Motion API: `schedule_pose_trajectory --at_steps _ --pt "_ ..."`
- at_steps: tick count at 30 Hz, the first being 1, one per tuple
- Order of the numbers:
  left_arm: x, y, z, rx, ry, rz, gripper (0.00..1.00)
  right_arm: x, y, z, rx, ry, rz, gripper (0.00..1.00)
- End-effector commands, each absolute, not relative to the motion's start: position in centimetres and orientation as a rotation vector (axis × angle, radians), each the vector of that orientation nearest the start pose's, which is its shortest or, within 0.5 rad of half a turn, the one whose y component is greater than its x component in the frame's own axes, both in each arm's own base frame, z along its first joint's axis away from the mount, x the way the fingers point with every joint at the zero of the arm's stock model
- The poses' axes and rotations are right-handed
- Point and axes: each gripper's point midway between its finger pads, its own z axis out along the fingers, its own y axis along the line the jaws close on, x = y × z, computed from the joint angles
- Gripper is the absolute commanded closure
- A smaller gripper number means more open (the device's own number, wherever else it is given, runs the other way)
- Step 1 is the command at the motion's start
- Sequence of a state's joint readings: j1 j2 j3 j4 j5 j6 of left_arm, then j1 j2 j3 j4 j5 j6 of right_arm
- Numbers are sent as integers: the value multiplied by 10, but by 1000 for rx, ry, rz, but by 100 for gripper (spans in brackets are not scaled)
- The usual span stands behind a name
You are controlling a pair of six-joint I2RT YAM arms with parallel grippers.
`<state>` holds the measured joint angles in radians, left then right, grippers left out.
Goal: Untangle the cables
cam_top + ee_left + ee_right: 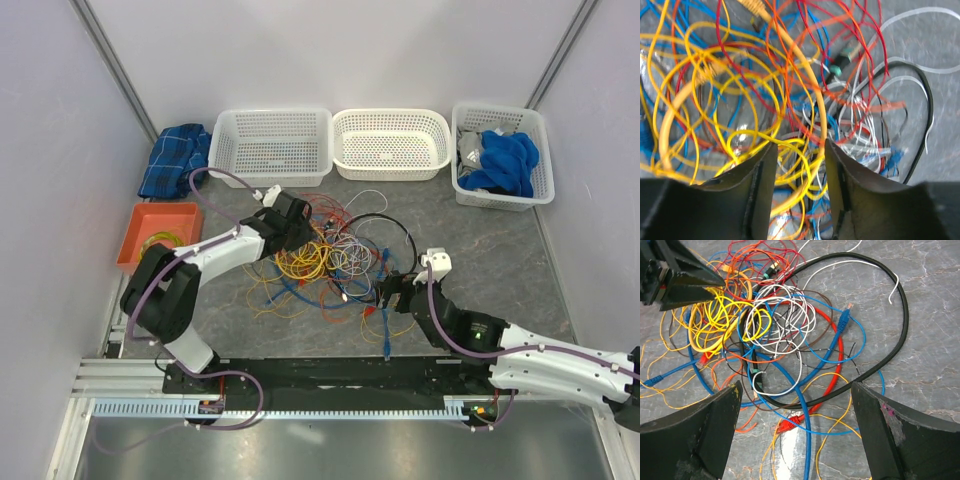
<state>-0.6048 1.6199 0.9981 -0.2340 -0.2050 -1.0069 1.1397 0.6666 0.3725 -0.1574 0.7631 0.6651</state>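
Note:
The cables (335, 260) lie in one tangled heap at the table's middle: yellow, orange, red, blue, white and grey wires, with a thicker black loop (410, 240) on the right side. My left gripper (292, 232) hangs low over the yellow bundle (720, 325). In its wrist view the left gripper (800, 150) has jaws partly apart, and yellow loops (740, 80) run through the gap without being pinched. My right gripper (385, 295) stands wide open at the heap's near right edge. Below the right gripper (795, 390) lie a blue cable (807, 440), a red plug (790, 422) and the black loop (904, 320).
Three white baskets (225, 150) (390, 115) (545, 165) line the back; the right one holds a blue cloth (505, 160). An orange tray (135, 235) with a yellow wire sits at the left. A blue checked cloth (175, 160) lies behind that tray. Walls close in both sides.

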Motion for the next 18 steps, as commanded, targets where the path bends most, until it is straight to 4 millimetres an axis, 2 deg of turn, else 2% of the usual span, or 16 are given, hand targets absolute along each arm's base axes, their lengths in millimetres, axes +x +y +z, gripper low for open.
schedule_pose_trajectory --at_steps 1,3,4,5,6,8,11,13,17,18 --pt "357 -245 74 -644 2398 -541 49 198 178 136 38 1920 429 2" --pt "358 -245 75 -637 2394 -545 61 198 180 135 24 1932 416 2" --pt "359 -245 78 -628 2389 -552 82 198 181 136 21 1933 415 2" --pt "360 -246 81 -619 2383 -559 94 198 181 135 8 1938 405 2" --pt "361 -247 96 -586 2362 -582 98 199 182 135 2 1939 399 2" --pt "362 -250 117 -534 2332 -615 98 200 183 138 -6 1936 398 2" --pt "360 -249 168 -416 2276 -641 98 201 186 144 -8 1923 407 2" --pt "354 -248 213 -314 2219 -672 98 202 187 145 -15 1918 405 2" --pt "340 -236 287 -169 2116 -662 98 206 187 150 11 1892 405 2" --pt "339 -233 317 -134 2060 -663 98 207 188 151 18 1886 410 2"
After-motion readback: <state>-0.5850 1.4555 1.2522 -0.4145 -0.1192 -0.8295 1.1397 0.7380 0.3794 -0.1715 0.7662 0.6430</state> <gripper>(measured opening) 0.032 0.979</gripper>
